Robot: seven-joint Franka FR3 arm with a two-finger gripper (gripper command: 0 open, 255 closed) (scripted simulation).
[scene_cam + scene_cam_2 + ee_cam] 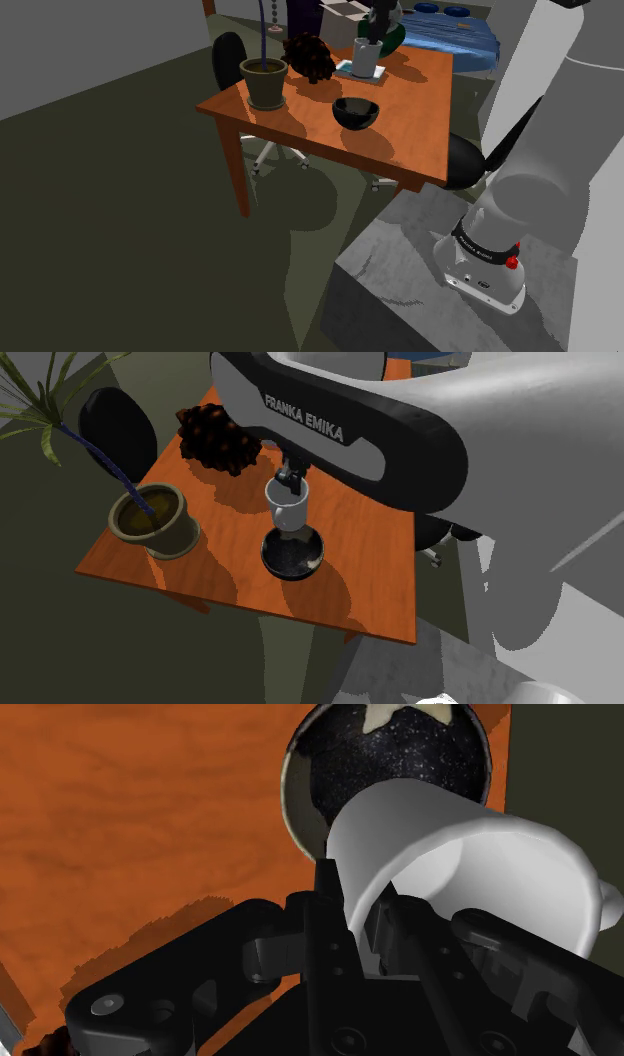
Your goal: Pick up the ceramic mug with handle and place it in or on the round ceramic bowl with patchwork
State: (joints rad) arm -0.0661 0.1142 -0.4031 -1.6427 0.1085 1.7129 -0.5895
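Between jaws: white mug (pixel 450 874), rim wall clamped. Pick looks done; dark bowl (pixel 400 764) just beyond gripper (pixel 362 919), placing left.

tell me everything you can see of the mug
The mug is plain white, tapering toward its base, empty, with a handle stub at one side. It hangs roughly upright from the pincer, which is shut on its rim wall. It seems lifted above the table, near the dark speckled bowl.
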